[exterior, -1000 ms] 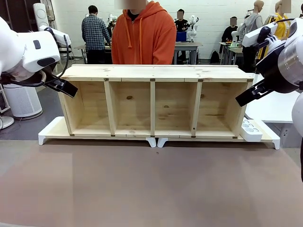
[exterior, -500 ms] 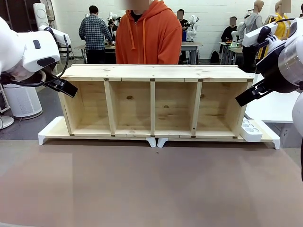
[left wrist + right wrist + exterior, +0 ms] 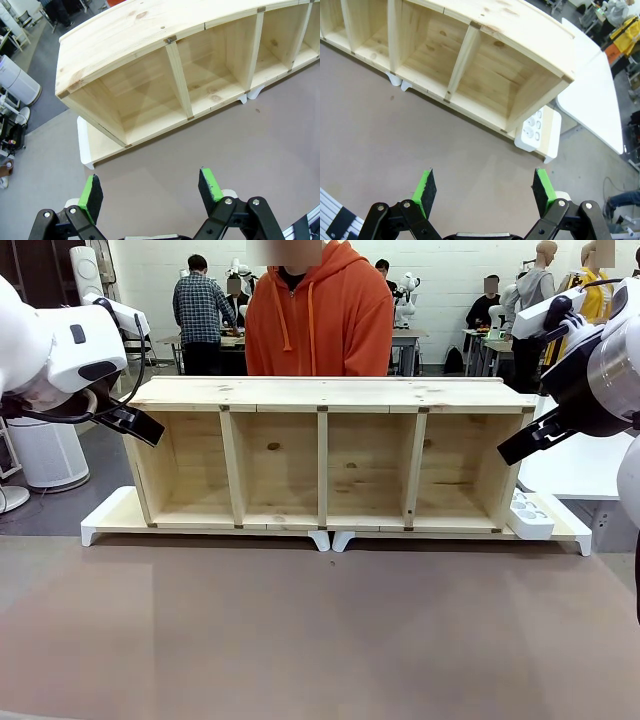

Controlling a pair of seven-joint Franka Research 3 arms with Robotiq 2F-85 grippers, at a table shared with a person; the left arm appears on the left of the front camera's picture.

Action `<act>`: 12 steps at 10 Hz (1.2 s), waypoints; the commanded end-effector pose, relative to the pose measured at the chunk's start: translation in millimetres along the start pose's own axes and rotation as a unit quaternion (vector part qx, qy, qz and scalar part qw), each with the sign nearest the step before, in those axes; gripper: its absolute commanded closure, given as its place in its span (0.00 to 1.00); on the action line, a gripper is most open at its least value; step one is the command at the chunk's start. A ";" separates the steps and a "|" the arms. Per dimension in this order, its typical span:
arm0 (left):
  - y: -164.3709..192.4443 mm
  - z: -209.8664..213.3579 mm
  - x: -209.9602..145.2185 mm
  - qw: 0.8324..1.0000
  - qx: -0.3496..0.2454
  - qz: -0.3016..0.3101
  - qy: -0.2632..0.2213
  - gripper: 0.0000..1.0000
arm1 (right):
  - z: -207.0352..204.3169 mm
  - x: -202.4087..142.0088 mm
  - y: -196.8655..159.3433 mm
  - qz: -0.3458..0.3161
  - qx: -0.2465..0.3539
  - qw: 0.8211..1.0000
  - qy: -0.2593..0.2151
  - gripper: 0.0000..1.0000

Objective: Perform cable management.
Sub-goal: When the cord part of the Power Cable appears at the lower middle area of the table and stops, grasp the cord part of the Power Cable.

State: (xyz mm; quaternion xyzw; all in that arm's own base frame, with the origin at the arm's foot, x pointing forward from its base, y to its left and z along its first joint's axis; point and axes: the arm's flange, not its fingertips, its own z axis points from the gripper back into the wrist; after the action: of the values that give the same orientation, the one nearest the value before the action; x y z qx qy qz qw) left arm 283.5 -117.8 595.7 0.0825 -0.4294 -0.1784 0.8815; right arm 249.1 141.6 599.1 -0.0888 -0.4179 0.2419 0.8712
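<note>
The cable is out of view. A long wooden shelf [image 3: 330, 393] with several open compartments lies on its side across the brown table [image 3: 320, 630], resting on two white risers [image 3: 108, 518]. My left gripper [image 3: 150, 182] hangs open and empty above the table, in front of the shelf's left end [image 3: 95, 105]. My right gripper [image 3: 484, 181] is likewise open and empty, high over the table before the shelf's right end [image 3: 540, 95]. Both arms are held up at the table's sides in the front view.
A white power strip [image 3: 530, 512] lies on the riser beside the shelf's right end, also the power strip [image 3: 534, 131] in the right wrist view. A person in an orange hoodie [image 3: 318, 320] stands behind the shelf. A white table [image 3: 592, 100] stands to the right.
The person behind the shelf has shifted slightly to the right. Neither arm nor the shelf has moved.
</note>
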 end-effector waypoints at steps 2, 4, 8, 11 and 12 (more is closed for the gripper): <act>-1.4 -2.0 1.8 1.000 0.000 -0.002 -0.006 0.00 | -3.1 1.8 0.3 0.004 0.001 1.000 -0.004 0.00; -1.4 -2.0 1.8 1.000 0.000 -0.002 -0.006 0.00 | -3.1 1.8 0.3 0.004 0.001 1.000 -0.004 0.00; -1.4 -2.0 1.8 1.000 0.000 -0.002 -0.006 0.00 | -3.1 1.8 0.3 0.004 0.001 1.000 -0.004 0.00; -1.4 -2.0 1.8 1.000 0.000 -0.002 -0.006 0.00 | -3.1 1.8 0.3 0.004 0.001 1.000 -0.004 0.00; -1.4 -2.0 1.8 1.000 0.000 -0.002 -0.006 0.00 | -3.1 1.8 0.3 0.004 0.001 1.000 -0.004 0.00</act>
State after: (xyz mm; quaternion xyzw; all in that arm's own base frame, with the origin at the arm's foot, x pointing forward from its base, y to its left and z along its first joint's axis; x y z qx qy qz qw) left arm 283.5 -117.8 595.7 0.0825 -0.4294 -0.1784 0.8815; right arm 249.1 141.6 599.1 -0.0888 -0.4179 0.2419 0.8712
